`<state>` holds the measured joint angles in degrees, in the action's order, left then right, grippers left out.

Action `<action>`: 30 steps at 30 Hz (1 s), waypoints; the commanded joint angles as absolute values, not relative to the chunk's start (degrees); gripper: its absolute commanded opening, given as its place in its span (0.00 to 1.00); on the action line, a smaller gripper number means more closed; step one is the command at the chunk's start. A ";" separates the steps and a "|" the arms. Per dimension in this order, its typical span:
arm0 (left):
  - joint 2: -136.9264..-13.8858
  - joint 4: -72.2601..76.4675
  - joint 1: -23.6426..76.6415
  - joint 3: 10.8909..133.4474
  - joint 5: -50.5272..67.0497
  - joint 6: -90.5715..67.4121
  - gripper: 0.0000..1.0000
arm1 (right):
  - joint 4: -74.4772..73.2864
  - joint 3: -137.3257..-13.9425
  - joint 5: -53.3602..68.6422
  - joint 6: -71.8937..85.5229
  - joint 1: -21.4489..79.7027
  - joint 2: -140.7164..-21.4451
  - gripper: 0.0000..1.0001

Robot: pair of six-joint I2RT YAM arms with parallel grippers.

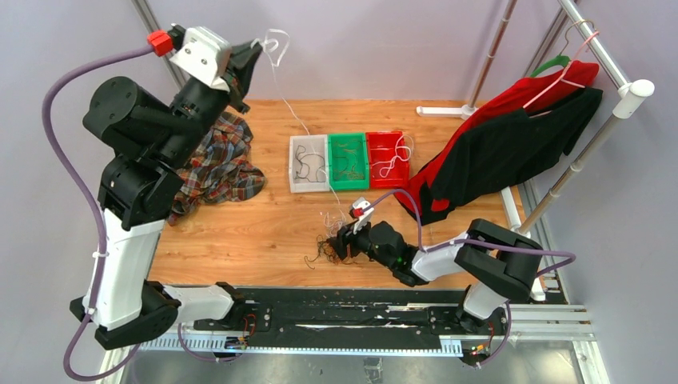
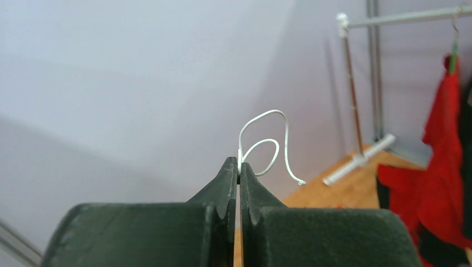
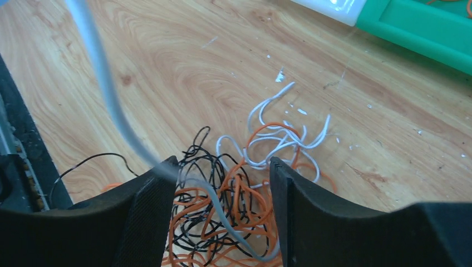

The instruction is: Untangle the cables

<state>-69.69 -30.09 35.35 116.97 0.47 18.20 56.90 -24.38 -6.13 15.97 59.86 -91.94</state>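
White cable [image 2: 285, 139], light and springy, was pinched by the closed left gripper [image 2: 239, 167]; the right gripper [image 3: 222, 178] gaped over the limp tangle [image 3: 236, 214], probably best pinned mid-heap.

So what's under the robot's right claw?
A tangled heap of orange, black and white cables on the wooden table. The open right gripper covers the heap's sides, so its full spread is hidden.
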 commanded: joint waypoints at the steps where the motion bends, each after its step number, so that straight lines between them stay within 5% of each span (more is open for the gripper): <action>1: -70.22 -13.01 35.07 119.34 -7.69 23.08 0.00 | 62.49 -22.53 -8.96 17.73 61.72 -92.76 0.62; 30: -73.27 0.21 35.07 130.24 -5.23 30.93 0.00 | 53.31 -29.33 -4.13 9.69 63.06 -84.57 0.65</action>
